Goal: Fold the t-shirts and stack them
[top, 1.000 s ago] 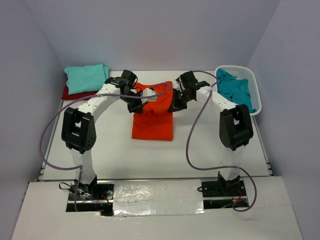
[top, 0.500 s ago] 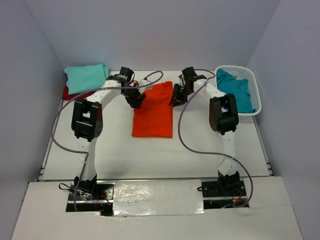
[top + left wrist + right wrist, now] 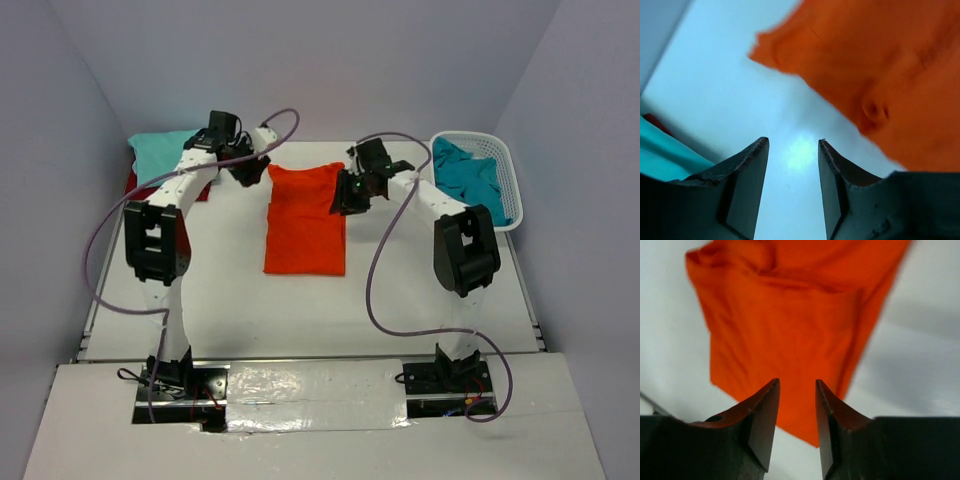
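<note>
The orange shirt (image 3: 305,222) lies flat as a long folded rectangle on the table (image 3: 210,300), mid-width and nearer the far edge than the near one. The mint shirt (image 3: 165,150) sits folded at the far left corner on top of the dark red shirt (image 3: 131,187). The teal shirt (image 3: 470,178) is heaped in the basket (image 3: 505,165) at the far right corner. The left gripper (image 3: 791,141) hangs over bare table between the orange shirt and the far-left stack, fingers well parted with nothing between them. The right gripper (image 3: 796,381) hovers just beside the orange shirt's right edge, fingers a narrow gap apart, also empty. Judgement: the cloth is light, limp and quick to crease, and it would sag and open if lifted at one point. Two pinches at the corners of one short edge, taking all layers together, look safest. The near half of the table offers open room for folding, while the stack and the basket crowd the far corners.
</note>
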